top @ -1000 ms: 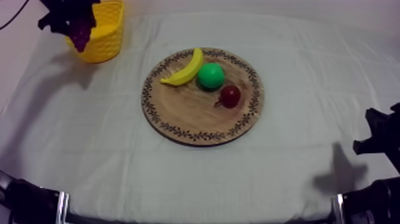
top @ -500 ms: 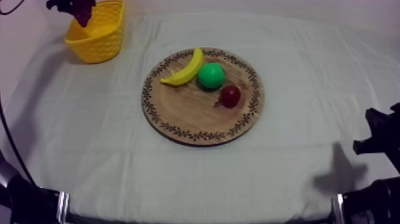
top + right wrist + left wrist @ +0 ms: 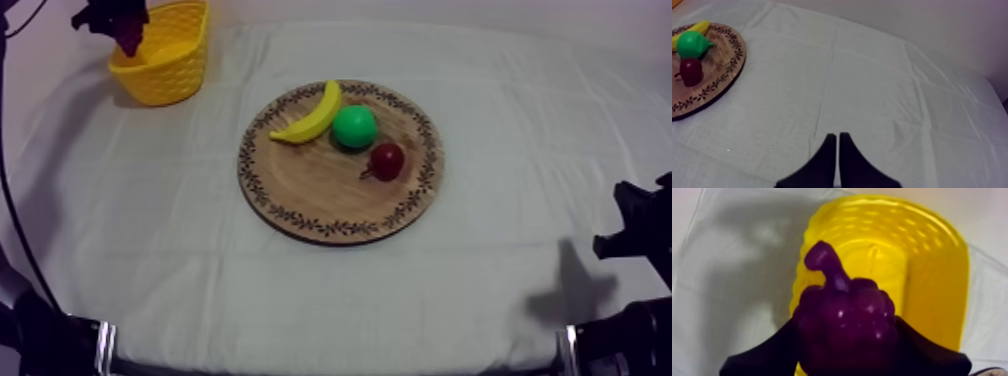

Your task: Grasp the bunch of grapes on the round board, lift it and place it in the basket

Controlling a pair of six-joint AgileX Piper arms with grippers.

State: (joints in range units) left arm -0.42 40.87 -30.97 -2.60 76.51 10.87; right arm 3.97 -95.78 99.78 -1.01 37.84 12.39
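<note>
The purple bunch of grapes (image 3: 127,30) hangs over the far left rim of the yellow basket (image 3: 172,62) at the table's back left. My left gripper (image 3: 112,18) is shut on it. In the left wrist view, black fingers (image 3: 764,355) clamp the grapes (image 3: 847,320) on both sides, above the basket's (image 3: 932,263) open inside. The round wooden board (image 3: 310,195) lies mid-table. My right gripper (image 3: 838,147) rests low at the right over bare cloth, its fingers together as a narrow wedge.
On the board lie a banana (image 3: 310,116), a green pear (image 3: 354,127) and a small red fruit (image 3: 387,160). The right wrist view has the board (image 3: 719,75) at its left edge. Open cloth surrounds the board.
The left gripper has carried the grapes down and back, from in front of the basket's left side to above its far left rim. The right arm has stayed still.
</note>
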